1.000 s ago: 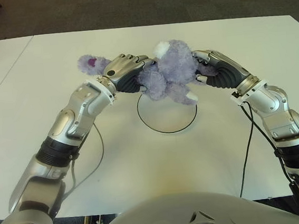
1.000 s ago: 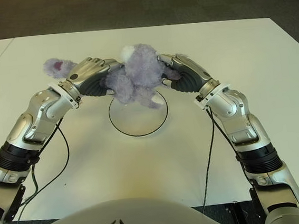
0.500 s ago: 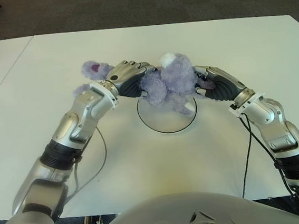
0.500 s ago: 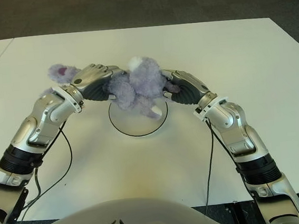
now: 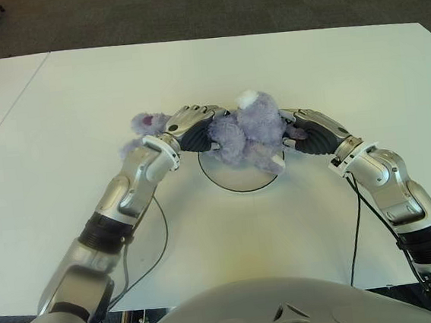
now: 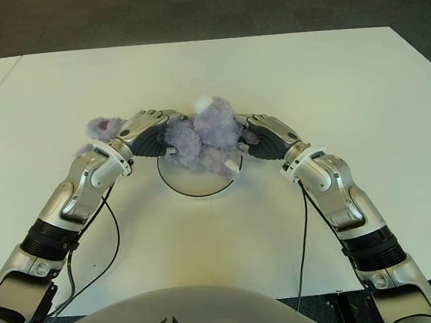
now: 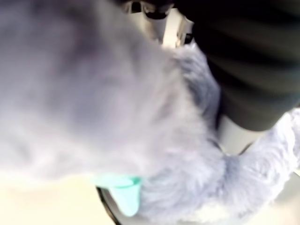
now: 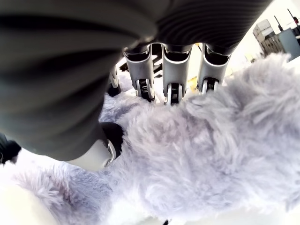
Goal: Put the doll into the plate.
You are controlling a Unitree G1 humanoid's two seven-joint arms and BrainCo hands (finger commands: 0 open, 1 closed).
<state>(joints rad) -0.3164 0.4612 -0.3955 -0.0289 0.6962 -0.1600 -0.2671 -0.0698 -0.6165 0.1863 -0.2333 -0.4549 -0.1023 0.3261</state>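
Observation:
A fluffy purple doll (image 5: 249,130) is pressed between both hands, just above the far part of the white plate (image 5: 236,175) with its dark rim. My left hand (image 5: 194,125) holds the doll's left side, with a purple ear (image 5: 149,123) sticking out behind the wrist. My right hand (image 5: 309,129) holds its right side. The doll's feet hang low over the plate. Both wrist views are filled with purple fur (image 8: 197,140), and the right hand's fingers (image 8: 172,75) lie on it. A teal tag (image 7: 125,192) hangs from the doll.
The white table (image 5: 192,72) spreads wide around the plate. Its far edge (image 5: 226,37) meets dark carpet. A seam (image 5: 11,105) runs along the left. Black cables (image 5: 354,217) trail from both forearms to the near edge.
Both hands have come down and slightly toward me with the doll between them. The doll now sits lower, close over the plate.

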